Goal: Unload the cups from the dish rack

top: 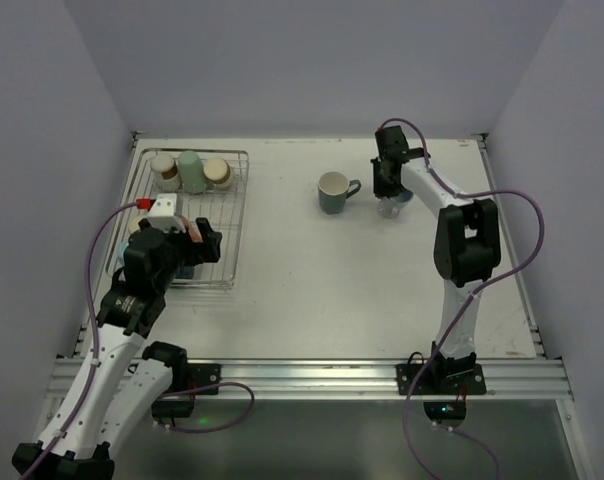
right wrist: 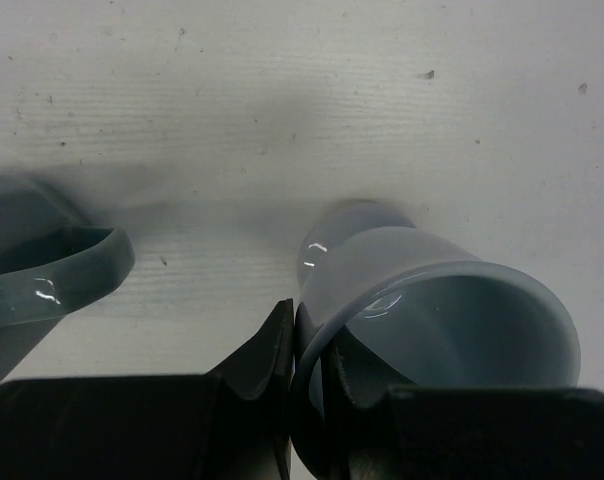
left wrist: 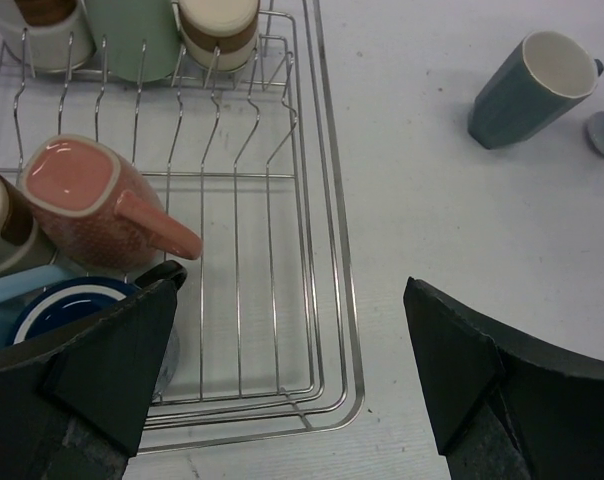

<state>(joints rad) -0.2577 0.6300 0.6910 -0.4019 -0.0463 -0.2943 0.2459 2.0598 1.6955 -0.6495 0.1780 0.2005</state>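
One dish rack (top: 227, 212) lies at 9 o'clock on the table (top: 312, 300). The overhead view shows three cups upright along its 12 o'clock end: a mint green cup (top: 192, 172) between two beige-and-brown cups (top: 165, 170). The left arm hides the rack's near end there. The left wrist view shows four more clearly, packed toward the rack's 9 o'clock side: a salmon-pink mug (left wrist: 82, 205), a navy cup (left wrist: 70, 305), a light blue cup (left wrist: 12, 285) and a beige cup (left wrist: 0, 225) cut off by the frame.

Two cups are out of the rack, toward 1 o'clock on the table: a grey-green mug (top: 333, 192) standing alone and, at its 3 o'clock, a pale blue tumbler (top: 390, 209).

The left gripper (left wrist: 287, 300) hangs released, jaws wide, over the rack's near right corner, holding nothing. The right gripper (right wrist: 294, 325) is clenched on the tumbler's rim, one finger inside and one outside, a detail only its wrist view gives. Whether the tumbler's base touches the table I cannot tell.
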